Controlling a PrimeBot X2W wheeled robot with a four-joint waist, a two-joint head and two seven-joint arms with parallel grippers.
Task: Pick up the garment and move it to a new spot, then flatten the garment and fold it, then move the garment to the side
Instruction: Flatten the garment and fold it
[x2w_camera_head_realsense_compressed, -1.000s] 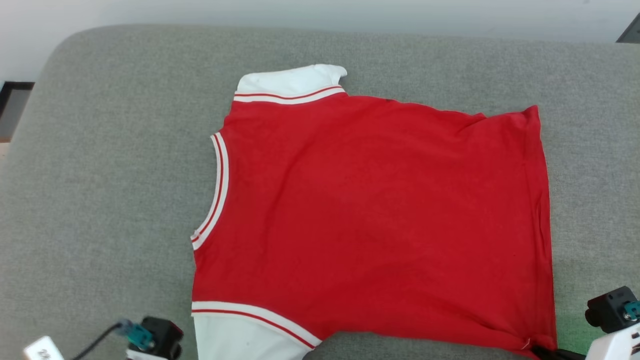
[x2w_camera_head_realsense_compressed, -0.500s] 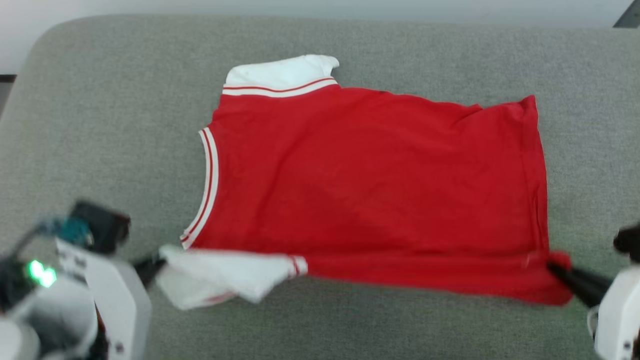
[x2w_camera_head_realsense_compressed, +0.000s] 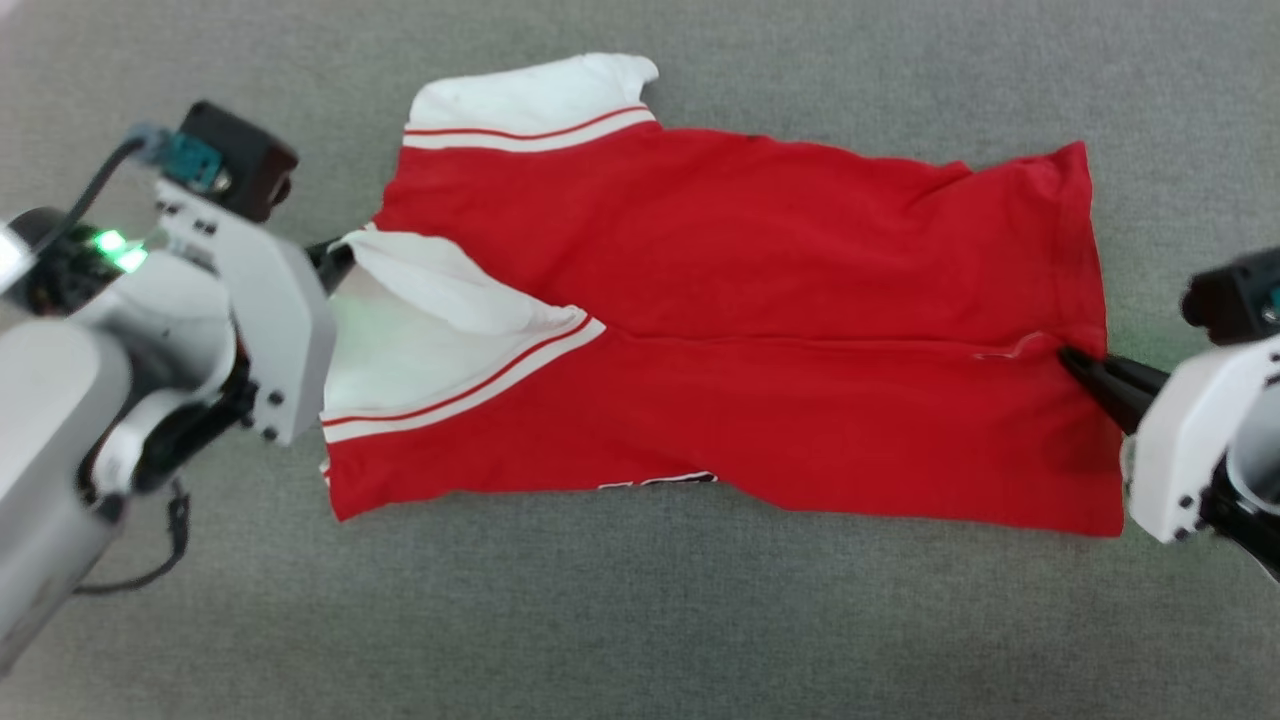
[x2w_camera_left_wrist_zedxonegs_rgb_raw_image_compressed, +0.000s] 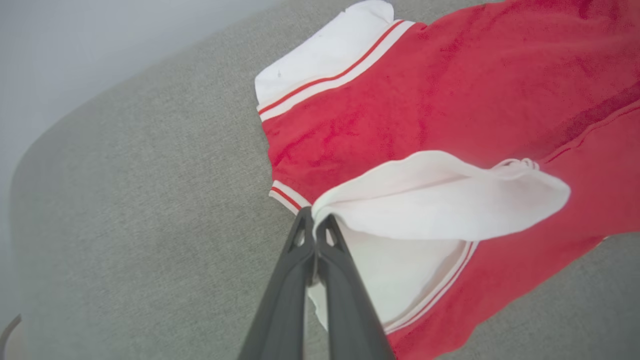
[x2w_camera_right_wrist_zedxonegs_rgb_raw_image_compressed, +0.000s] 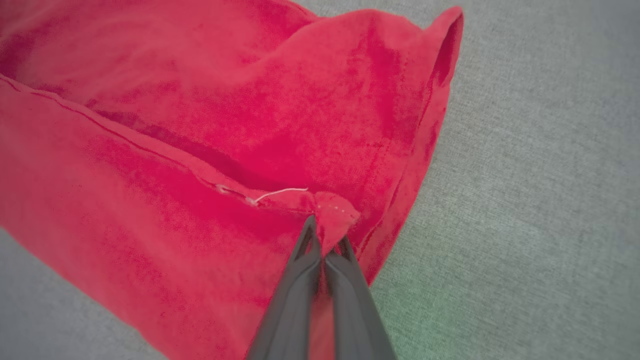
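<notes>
Garment (x2w_camera_head_realsense_compressed: 760, 300), head view: long axis across grey cushion (x2w_camera_head_realsense_compressed: 700, 620), strung between left end effector (x2w_camera_head_realsense_compressed: 335, 262) and right end effector (x2w_camera_head_realsense_compressed: 1075, 360); left wrist view: jaws pinched on white sleeve (x2w_camera_left_wrist_zedxonegs_rgb_raw_image_compressed: 440, 200); right wrist view: pinched on red hem corner (x2w_camera_right_wrist_zedxonegs_rgb_raw_image_compressed: 335, 215).

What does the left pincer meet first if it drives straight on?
The white short sleeve of the red jersey shirt, which the left pincer is shut on; past that, probably more shirt.
</notes>
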